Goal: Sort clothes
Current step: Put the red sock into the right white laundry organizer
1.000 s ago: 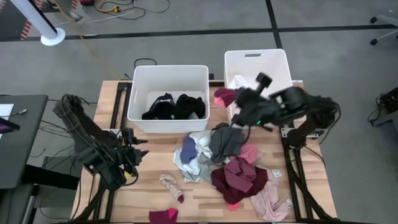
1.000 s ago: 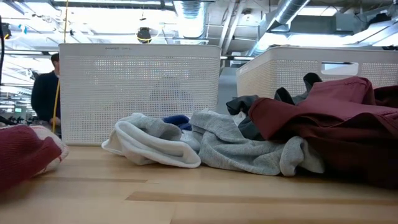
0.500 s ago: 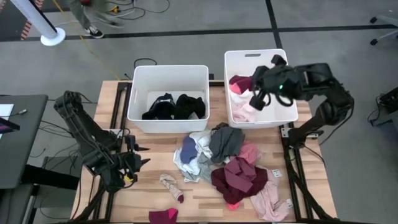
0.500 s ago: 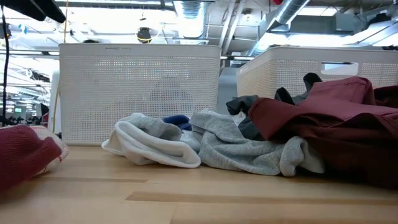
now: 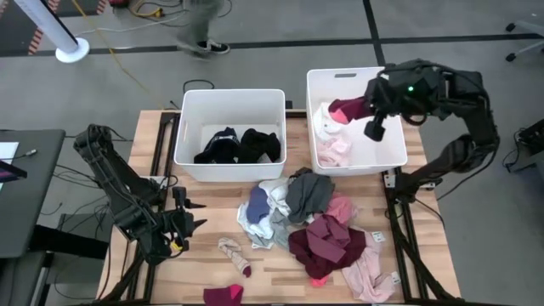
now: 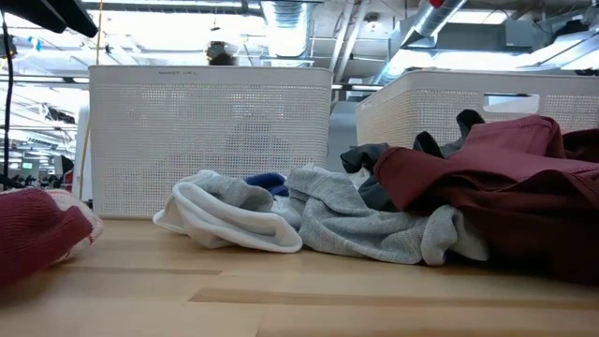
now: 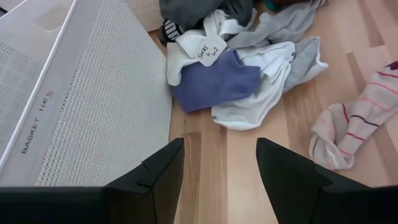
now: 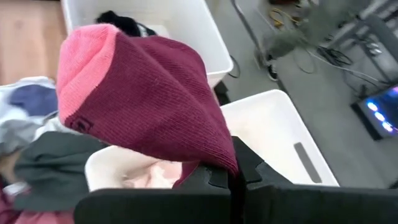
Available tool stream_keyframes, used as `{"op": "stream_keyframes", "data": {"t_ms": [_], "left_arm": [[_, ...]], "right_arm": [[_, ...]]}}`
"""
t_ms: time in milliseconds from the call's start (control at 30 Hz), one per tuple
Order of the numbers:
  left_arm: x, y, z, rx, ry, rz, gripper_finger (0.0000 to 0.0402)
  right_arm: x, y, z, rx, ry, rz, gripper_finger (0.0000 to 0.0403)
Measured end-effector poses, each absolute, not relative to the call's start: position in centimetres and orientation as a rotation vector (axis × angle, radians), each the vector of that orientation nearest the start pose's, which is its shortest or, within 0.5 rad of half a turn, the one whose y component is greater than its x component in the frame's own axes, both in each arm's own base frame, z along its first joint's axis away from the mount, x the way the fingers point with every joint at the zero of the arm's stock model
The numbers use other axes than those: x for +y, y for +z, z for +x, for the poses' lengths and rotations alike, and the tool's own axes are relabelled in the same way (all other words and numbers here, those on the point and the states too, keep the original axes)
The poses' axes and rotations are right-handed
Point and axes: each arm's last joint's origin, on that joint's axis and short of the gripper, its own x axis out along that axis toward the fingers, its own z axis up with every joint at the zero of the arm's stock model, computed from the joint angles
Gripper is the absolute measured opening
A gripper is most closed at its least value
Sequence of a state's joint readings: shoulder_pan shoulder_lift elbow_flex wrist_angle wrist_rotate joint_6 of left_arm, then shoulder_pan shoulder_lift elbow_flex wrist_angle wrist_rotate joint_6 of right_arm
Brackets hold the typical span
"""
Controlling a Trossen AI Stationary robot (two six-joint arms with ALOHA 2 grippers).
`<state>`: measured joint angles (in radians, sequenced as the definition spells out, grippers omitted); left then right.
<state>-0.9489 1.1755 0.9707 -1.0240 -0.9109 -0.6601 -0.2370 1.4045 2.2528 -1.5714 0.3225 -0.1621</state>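
The right gripper (image 5: 364, 109) has swung from the pile's 1 o'clock edge up over the right bin (image 5: 387, 151), at 1 o'clock on the desk (image 5: 195, 263), its jaws clamped on a maroon sock (image 5: 347, 109) with a pink toe that now hangs above the pale clothes (image 5: 330, 144) in that bin. The left gripper (image 5: 189, 219) has stayed at 8 o'clock, jaws apart and holding nothing, beside the left bin (image 5: 229, 173) with its black clothes (image 5: 238, 146). The pile (image 5: 310, 225) at 5 o'clock and the striped sock (image 5: 235, 255) lie unchanged.
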Motion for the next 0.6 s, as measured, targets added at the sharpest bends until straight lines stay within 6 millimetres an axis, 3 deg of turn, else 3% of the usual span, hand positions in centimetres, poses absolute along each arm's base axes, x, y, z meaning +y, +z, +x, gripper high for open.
{"op": "stream_keyframes", "data": {"t_ms": [333, 600], "left_arm": [[-15.0, 27.6, 13.6, 0.669, 0.190, 0.347, 0.0196], [-15.4, 27.8, 13.9, 0.642, 0.159, 0.352, 0.0196]], "right_arm": [[-5.0, 52.9, 13.3, 0.712, -0.370, -0.167, 0.0004], [-6.4, 48.6, 13.0, 0.646, -0.364, -0.163, 0.0004]]}}
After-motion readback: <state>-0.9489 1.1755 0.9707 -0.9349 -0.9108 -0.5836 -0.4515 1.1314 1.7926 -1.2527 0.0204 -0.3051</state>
